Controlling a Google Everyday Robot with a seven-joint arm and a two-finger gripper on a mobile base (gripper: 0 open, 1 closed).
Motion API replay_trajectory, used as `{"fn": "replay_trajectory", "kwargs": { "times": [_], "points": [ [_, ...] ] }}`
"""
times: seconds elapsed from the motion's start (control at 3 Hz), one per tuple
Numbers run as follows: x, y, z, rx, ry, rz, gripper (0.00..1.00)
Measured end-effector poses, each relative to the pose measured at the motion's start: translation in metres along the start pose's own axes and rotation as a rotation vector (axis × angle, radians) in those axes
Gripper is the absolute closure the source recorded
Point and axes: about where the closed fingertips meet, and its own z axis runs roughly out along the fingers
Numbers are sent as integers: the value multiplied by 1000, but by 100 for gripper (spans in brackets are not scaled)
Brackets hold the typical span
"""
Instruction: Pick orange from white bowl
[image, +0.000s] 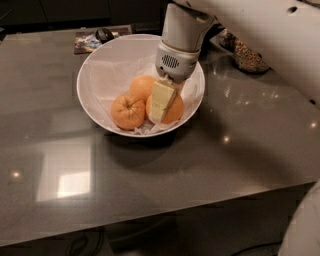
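Observation:
The white bowl (90, 85) stands on the grey table, lined with crumpled white paper, and holds three oranges. The largest orange (176, 111) lies at the bowl's right side, partly covered by my gripper (161, 104), which reaches down into the bowl from the back right and sits against this orange. A smaller orange with star-like creases (128, 111) lies to its left. A plain smaller orange (142, 86) lies behind them.
A flat card with a small dark object (95, 39) lies behind the bowl at the back left. A speckled bag (246, 56) sits at the back right. The table's front edge (150, 220) runs below. My white body (305, 225) shows at the lower right.

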Motion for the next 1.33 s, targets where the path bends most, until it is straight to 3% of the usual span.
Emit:
{"fn": "replay_trajectory", "kwargs": {
  "times": [0.67,1.0,1.33],
  "points": [
    [0,0,0,0,0,0,89],
    [-4,3,-13,38,-41,-45,100],
    [-6,13,-36,69,-74,-116,100]
  ]
}}
